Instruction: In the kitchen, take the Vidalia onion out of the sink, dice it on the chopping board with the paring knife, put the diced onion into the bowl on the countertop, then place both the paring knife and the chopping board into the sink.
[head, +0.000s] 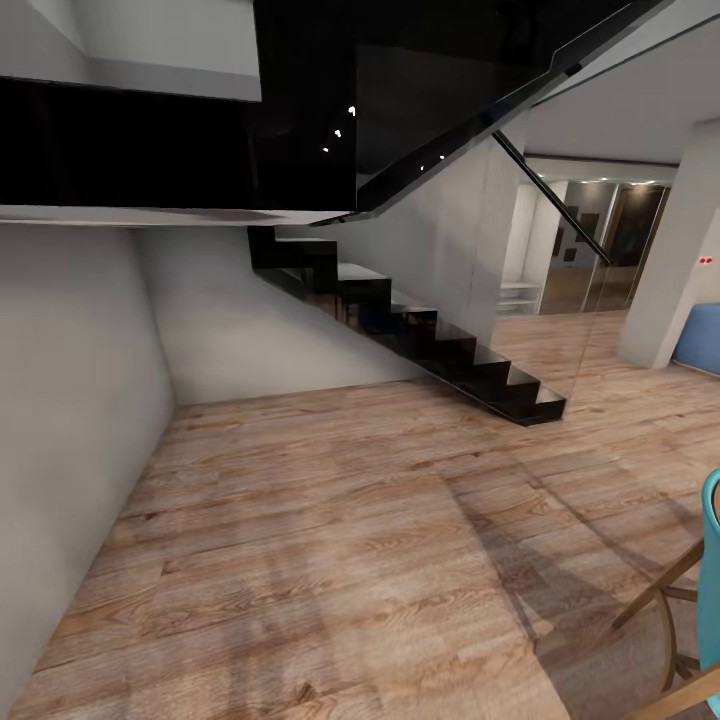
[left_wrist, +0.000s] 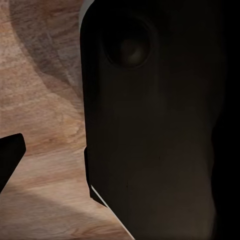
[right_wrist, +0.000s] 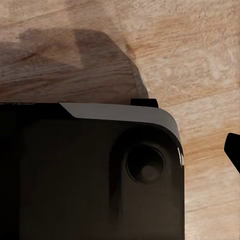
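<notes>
Black staircase (head: 420, 335) across wood floor (head: 330, 540), teal chair (head: 705, 600) at right, both grippers' state impossible to tell

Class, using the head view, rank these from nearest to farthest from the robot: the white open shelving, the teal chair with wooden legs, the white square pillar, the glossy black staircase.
1. teal chair with wooden legs: lower right edge, closest.
2. glossy black staircase: centre, across the floor.
3. white square pillar: right, behind the stair foot.
4. white open shelving: far room.
</notes>
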